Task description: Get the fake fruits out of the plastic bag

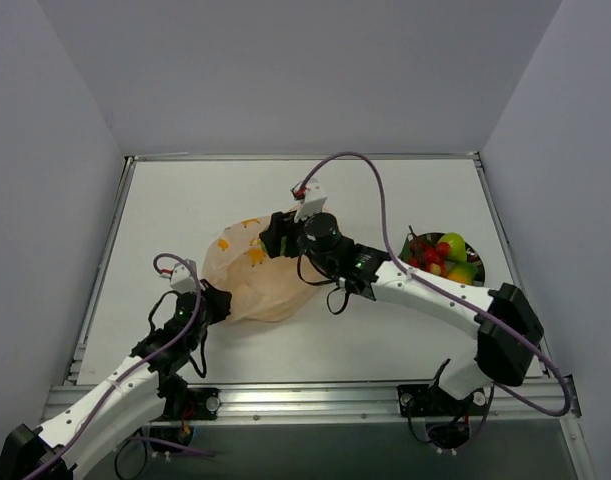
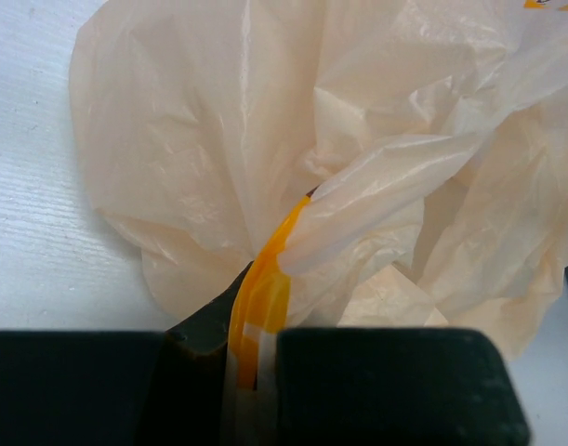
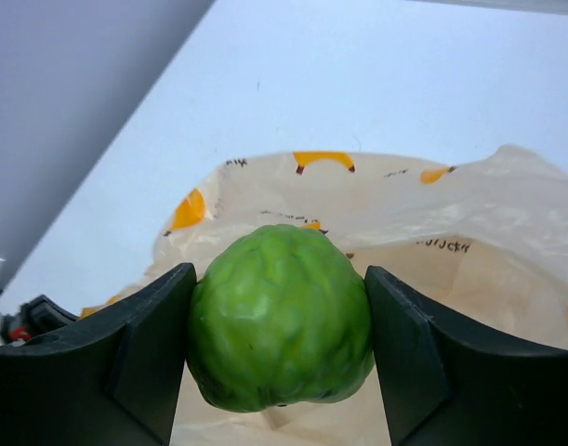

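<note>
Right wrist view: the right claw (image 3: 279, 360) is clenched on the green fruit (image 3: 279, 311), held above the plastic bag (image 3: 469, 269).

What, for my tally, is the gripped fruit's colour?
Green fruit, in the right gripper; clearest in right wrist view.

A white counter (image 1: 185, 210) edged by a metal rail carries a crumpled peach-orange plastic bag (image 1: 247, 285) near its middle, the thin film spread on the surface. Well to the right of the bag, near the counter's right edge, sits a dark round plate (image 1: 409, 248).
</note>
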`<state>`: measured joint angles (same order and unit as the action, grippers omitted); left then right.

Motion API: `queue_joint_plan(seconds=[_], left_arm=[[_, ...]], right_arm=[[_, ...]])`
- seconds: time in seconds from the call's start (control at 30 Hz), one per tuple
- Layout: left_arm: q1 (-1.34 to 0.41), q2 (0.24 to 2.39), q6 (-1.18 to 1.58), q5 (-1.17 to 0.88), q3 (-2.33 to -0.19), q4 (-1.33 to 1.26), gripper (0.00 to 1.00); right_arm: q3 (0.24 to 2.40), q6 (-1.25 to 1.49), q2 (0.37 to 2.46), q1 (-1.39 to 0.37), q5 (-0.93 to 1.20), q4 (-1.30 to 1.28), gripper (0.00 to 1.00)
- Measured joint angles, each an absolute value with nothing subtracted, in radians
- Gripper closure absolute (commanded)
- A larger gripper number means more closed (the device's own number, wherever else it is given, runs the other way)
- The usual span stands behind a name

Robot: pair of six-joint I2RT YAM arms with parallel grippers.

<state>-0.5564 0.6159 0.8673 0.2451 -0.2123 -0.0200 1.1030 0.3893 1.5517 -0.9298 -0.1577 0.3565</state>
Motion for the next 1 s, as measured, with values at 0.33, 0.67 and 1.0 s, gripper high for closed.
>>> queue_joint_plan(seconds=[0.33, 0.67, 1.0], left_arm=[[-0.556, 0.559, 0.867, 0.252, -0.212, 0.006, 0.98], [-0.556, 0.505, 0.867, 0.251, -0.212, 0.048, 0.98], [-0.556, 0.496, 0.867, 0.236, -0.212, 0.06, 0.98]], right_arm=[[0.91, 0.414, 1.187, -0.806, -0.264, 0.261, 0.67], [0.638, 0.6, 0.743, -0.289, -0.634, 0.071, 0.7], [0.572, 0.628, 0.883, 0.017, -0.528, 0.065, 0.7]])
